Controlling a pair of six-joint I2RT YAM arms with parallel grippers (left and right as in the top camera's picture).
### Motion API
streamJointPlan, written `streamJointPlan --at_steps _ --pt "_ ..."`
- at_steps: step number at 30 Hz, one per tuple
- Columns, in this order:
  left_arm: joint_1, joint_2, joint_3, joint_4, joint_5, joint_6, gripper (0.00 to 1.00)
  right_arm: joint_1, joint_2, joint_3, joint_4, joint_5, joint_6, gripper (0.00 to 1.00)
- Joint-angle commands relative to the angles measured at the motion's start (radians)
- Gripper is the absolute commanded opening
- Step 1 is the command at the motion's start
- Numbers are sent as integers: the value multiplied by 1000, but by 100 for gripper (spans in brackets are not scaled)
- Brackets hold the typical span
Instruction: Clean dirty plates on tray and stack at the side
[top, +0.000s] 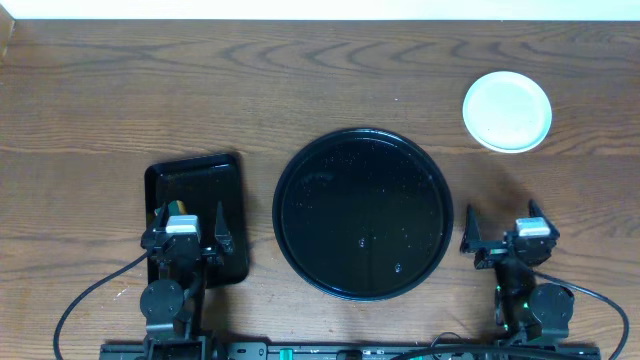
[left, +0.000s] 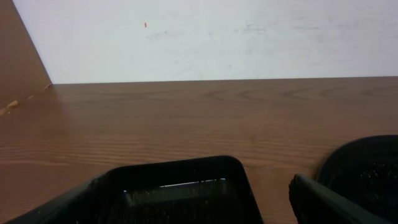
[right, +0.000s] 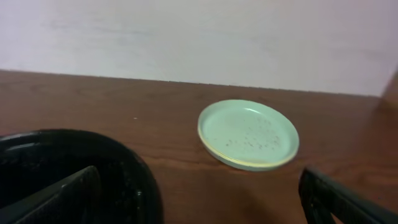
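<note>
Left tool and right tool both spread wide, pinching nothing.
The left tool hangs over a small rectangular tray holding a yellow-green item. The round tray, flecked with droplets, lies between the tools. The plate sits on the table, well ahead of the right tool.

rectangular black tray (glossy) lies on wooden table

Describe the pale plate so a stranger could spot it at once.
Find the large round black tray mid-table. Beyond its right side, on bare wood, lies the plate. It alone is small, round and pale; the rectangular tray is black too.
</note>
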Motion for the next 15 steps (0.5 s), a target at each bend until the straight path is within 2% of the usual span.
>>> streamJointPlan --at_steps 1,15 --pt "4 -6 -17 -33 21 10 91 -2 -6 -3 -2 95 82 99" --pt "4 -6 -17 -33 21 10 90 -2 -6 -3 -1 94 75 99"
